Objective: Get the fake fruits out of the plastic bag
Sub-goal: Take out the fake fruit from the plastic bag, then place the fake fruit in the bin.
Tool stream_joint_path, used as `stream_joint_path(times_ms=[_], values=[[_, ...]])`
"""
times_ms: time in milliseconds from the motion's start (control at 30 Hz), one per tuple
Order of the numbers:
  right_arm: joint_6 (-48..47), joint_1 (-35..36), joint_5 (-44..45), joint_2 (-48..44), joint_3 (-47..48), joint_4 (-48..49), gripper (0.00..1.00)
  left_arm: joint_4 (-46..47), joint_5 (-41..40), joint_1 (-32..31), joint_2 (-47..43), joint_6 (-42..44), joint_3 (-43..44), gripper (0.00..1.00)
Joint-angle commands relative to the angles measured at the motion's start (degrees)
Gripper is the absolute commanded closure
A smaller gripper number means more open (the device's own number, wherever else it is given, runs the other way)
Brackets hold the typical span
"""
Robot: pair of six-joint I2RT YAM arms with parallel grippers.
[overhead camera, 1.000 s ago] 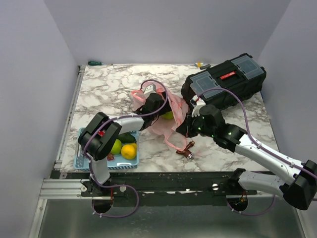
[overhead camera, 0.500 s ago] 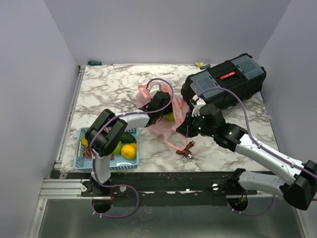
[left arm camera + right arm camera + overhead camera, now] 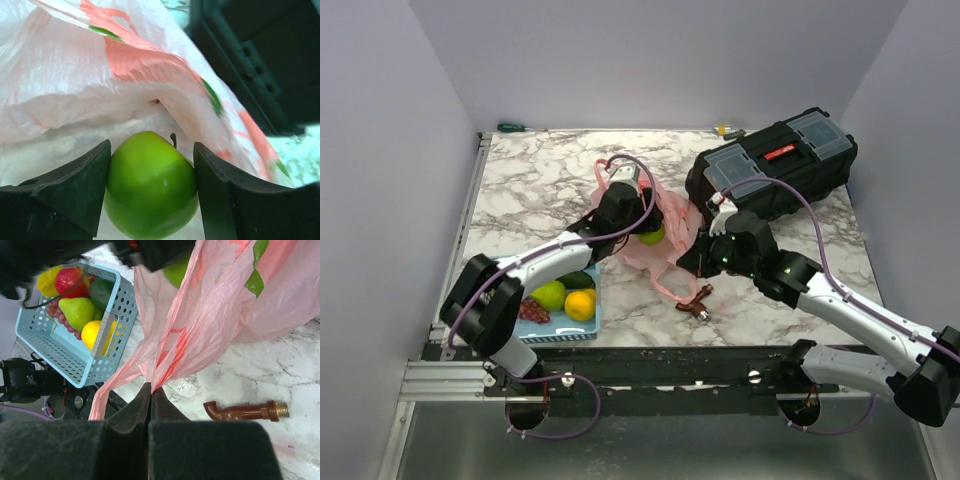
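Nearest, at 7 o'clock on the table [image 3: 520,190]: basket [image 3: 107,335] with fruits [image 3: 75,310] already in it. At about 5 o'clock, just beside a brown pipe fitting [image 3: 698,306]: right gripper [image 3: 150,388], closed tight, pinching a fold of the bag [image 3: 210,305] and holding it up off the marble. Centre of the table: left gripper [image 3: 151,165] reaching into the bag's mouth, part-way open, pads [image 3: 85,185] pressed on both flanks of a green apple [image 3: 150,200]. Gripped, then, but not yet clear of the film. Probably light, hollow, hard and glossy, so liable to squirt from the pads; best held across the widest girth, as here, stem up. Bag thin, limp, crinkly; apt to cling and drag along with the fruit, hence worth pinning by a fold or handle. Farthest, at 1 o'clock: black toolbox [image 3: 775,165].
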Motion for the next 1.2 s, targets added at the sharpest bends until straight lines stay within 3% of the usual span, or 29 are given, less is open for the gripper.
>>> stream_joint_path(times_ms=[0,200,367,533,667,833,1167], values=[[0.3,0.3,0.4,-0.5,-1.0,0.2,0.99,-2.1,8.9,1.4,-8.7,3.1,-5.0,0.70],[0.1,0.3,1.5,-1.1,-1.0,-0.9,0.99,-3.9,15.5,1.8,-21.1,2.1,-13.1,0.71],[0.5,0.4,1.7,-1.7,-1.7,-0.7,0.99,-12.4,15.2,2.4,-35.0,3.5,-17.5,0.71],[0.7,0.3,1.5,-1.5,-2.6,0.3,0.99,-24.1,9.6,3.1,-50.8,6.7,-19.6,0.71],[0.4,0.4,1.1,-0.6,-2.8,0.7,0.99,-33.5,-1.3,3.5,-61.9,6.8,-20.1,0.71],[0.4,0.4,0.2,0.1,-2.8,1.4,0.99,-43.0,-14.0,3.5,-71.1,0.2,-22.1,0.72],[0.8,0.3,0.1,-0.2,-2.9,1.4,0.99,-55.1,-20.0,3.7,-73.0,-22.0,-28.1,0.72]])
